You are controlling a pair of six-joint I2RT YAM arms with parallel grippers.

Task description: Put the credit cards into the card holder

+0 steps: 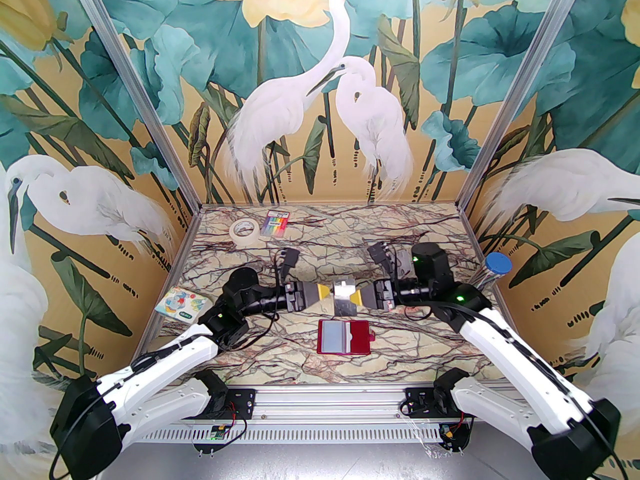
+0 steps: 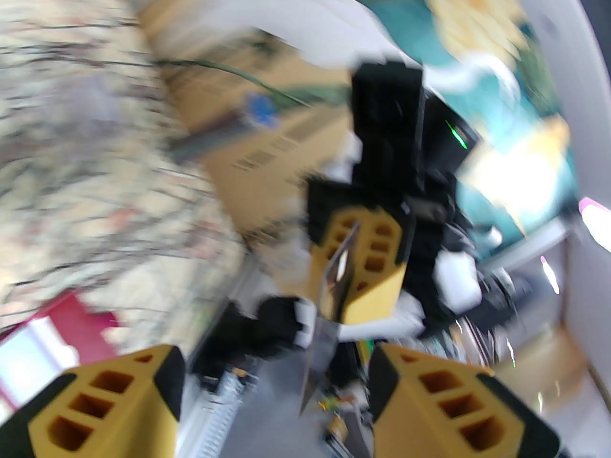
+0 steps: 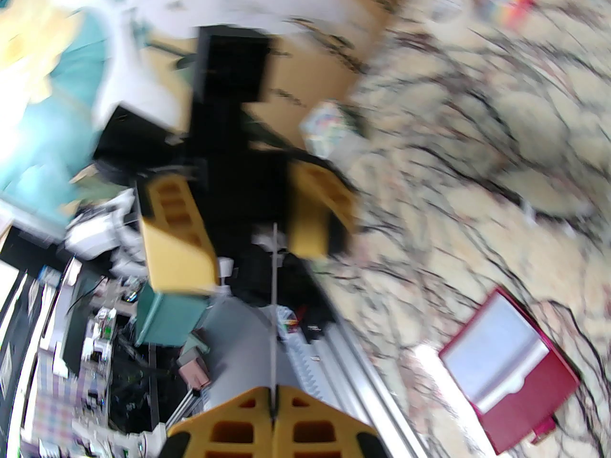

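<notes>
The card holder lies open near-centre on the desk; just beyond, the right gripper pinches one end of a pale credit card, jaws tight; the left gripper, jaws wide, straddles the other end; likely light, stiff, slick; grip its flat faces.

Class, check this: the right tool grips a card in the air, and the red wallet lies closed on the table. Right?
No. The wallet lies open, as the top view shows; the right tool does grip the card.
</notes>
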